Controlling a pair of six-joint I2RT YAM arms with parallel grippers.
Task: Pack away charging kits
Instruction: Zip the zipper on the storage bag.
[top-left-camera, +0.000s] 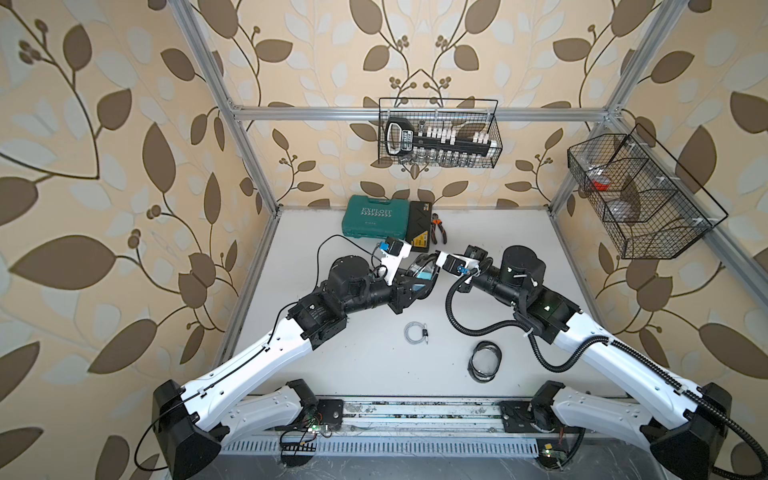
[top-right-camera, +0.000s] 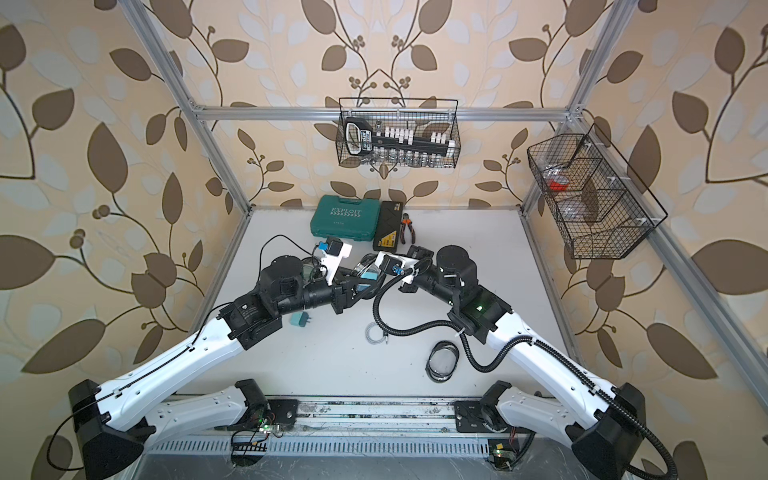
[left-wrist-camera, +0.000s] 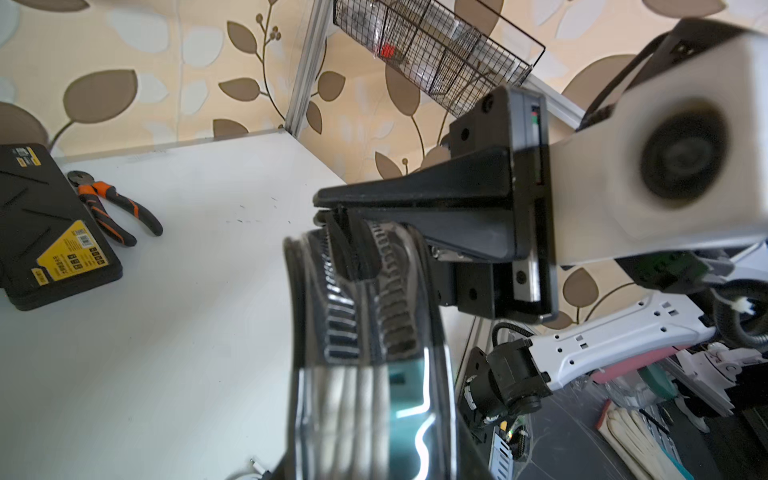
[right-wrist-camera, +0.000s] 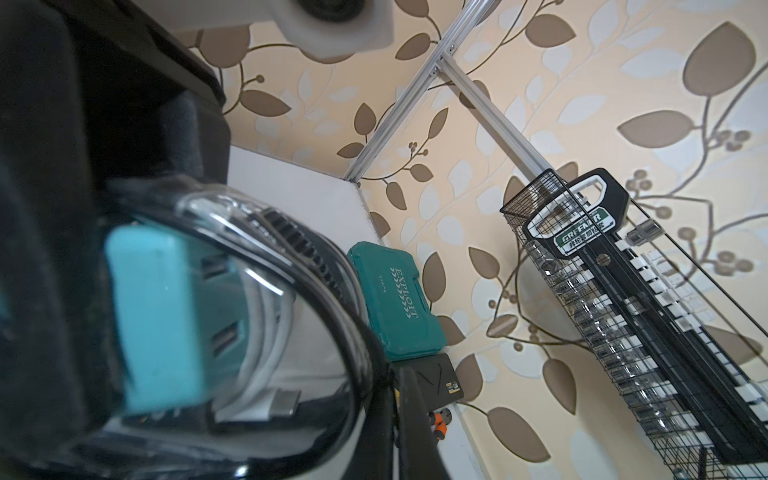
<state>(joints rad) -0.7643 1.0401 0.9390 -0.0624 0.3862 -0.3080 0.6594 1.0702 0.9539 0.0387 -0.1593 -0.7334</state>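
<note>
We look down on a white tabletop fenced by an aluminium frame, the walls around it papered cream with brown leaves. A black wire basket hangs at the back, a second basket on the right, in soft, even light.

**Clear pouch held between left gripper and right gripper**

The black-rimmed clear pouch, with something teal seen inside, is clamped from below by the left gripper and pinched at its upper rim by the right gripper. Nearer the arm bases, a coiled cable and a second pouch are laid apart on the white table. A teal case, a black flat case and pliers are lined up at the back.
</note>
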